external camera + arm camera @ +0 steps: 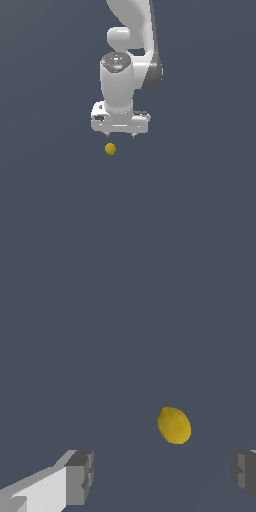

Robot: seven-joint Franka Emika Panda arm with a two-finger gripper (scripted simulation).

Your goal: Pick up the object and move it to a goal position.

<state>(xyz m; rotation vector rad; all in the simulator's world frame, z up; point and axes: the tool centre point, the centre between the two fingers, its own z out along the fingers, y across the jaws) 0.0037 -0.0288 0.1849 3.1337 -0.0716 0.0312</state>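
Gripper poised above ball, jaws spread wide, holding nothing. Ball free on plain grey surface, off-centre between fingers. Risks nudging tiny ball aside, closing on nothing

A flat, plain dark grey-blue floor fills the whole picture. One tiny round yellow-orange ball sits near the middle.

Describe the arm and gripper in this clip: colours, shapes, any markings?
The arm is glossy white with rounded links, a dark grey joint band and a grey cap bearing small coloured dots. The gripper is a white boxy body; the wrist view shows blocky grey fingertips. No cables visible.
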